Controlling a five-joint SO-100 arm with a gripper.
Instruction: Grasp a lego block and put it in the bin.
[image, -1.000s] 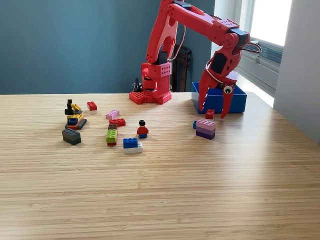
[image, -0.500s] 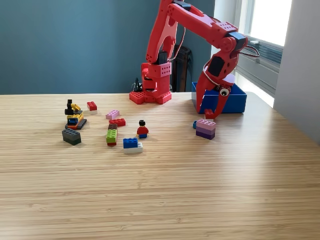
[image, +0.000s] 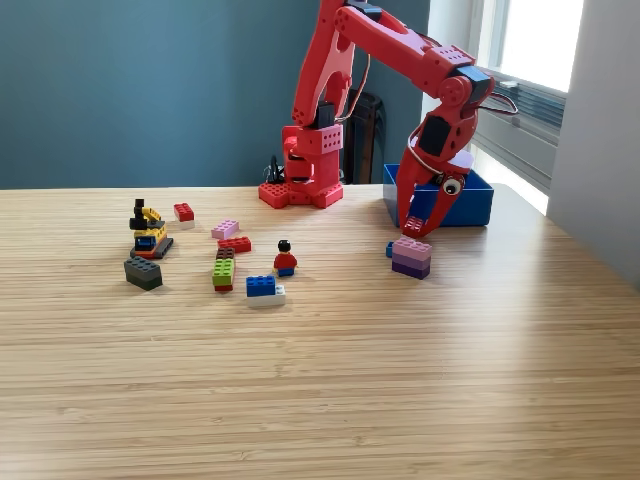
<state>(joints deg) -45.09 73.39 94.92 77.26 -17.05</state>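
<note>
A: Where the exterior view's right-centre is busiest, what stands there?

B: A red 3D-printed robot arm (image: 400, 50), base on the pale striped wooden table (image: 320, 380) at upper centre, reaching down to the frame's right. Its red two-fingered gripper (image: 419, 226) hangs tips-down with a small red lego block (image: 412, 226) between the fingers. They close in on it from both sides; firm contact, cannot tell.

A: The bin?

B: Low-walled open blue plastic bin (image: 470, 200), right of centre, directly behind the gripper, on the table.

A: Below the gripper?

B: A stacked pink-and-purple lego block (image: 411, 257), just in front of the red block, a small blue piece at its left edge.

A: Left half of the frame?

B: Loose pieces. A yellow-and-black lego vehicle (image: 149, 230) at far left, a dark grey block (image: 143, 273) in front of it, a small red brick (image: 184, 212) beyond. Toward centre: a pink brick (image: 225, 229), a flat red brick (image: 235, 244), a green block (image: 223, 272), a blue-on-white block (image: 264, 290), and a small red-shirted lego figure (image: 285, 259) standing upright.
</note>
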